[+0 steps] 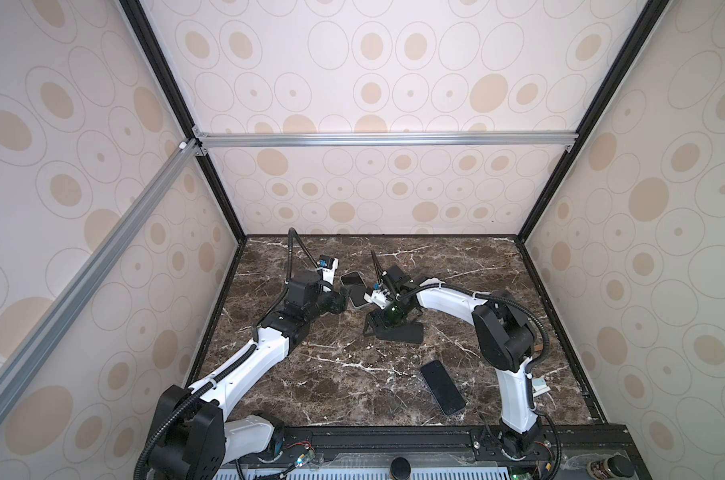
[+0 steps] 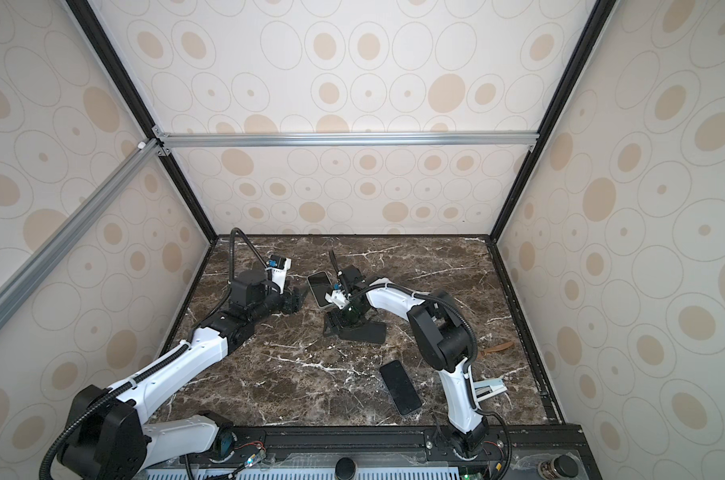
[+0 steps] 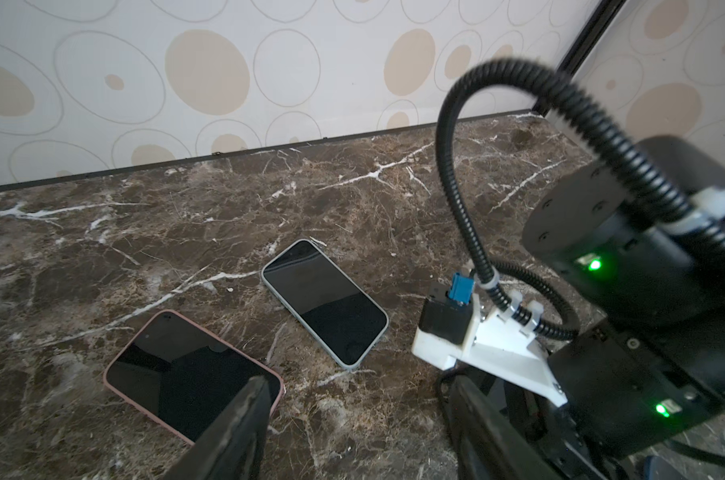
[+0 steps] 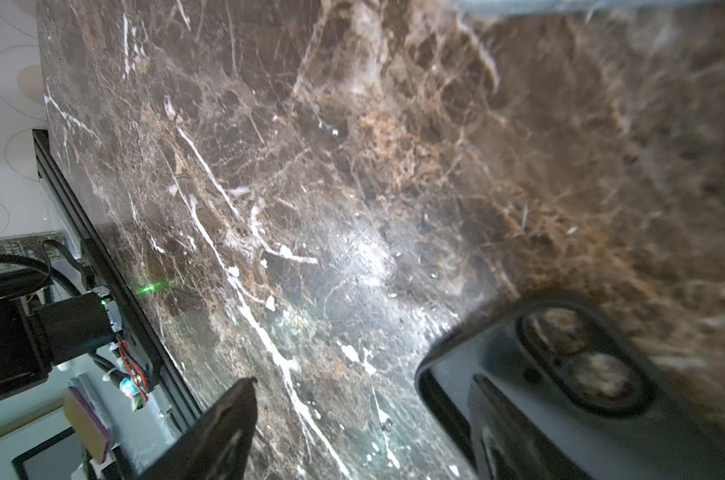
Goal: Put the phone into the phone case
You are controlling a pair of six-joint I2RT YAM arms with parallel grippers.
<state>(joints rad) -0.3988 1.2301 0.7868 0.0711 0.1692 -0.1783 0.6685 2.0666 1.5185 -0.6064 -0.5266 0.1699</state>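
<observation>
Not yet cased: phone (image 1: 441, 392) lies bare on bench (image 1: 310, 382), apart from black case (image 1: 406, 333); left tool (image 3: 356, 386) and right tool (image 4: 365, 382) are spread, the right seemingly touching the case.

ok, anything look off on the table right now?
Nothing spilled or broken. Two strays lie at the table's right edge, beside the right arm: a brown strip and a pale blue-white object; I cannot tell what they are. The front phone lies diagonal, apart from the black case.
</observation>
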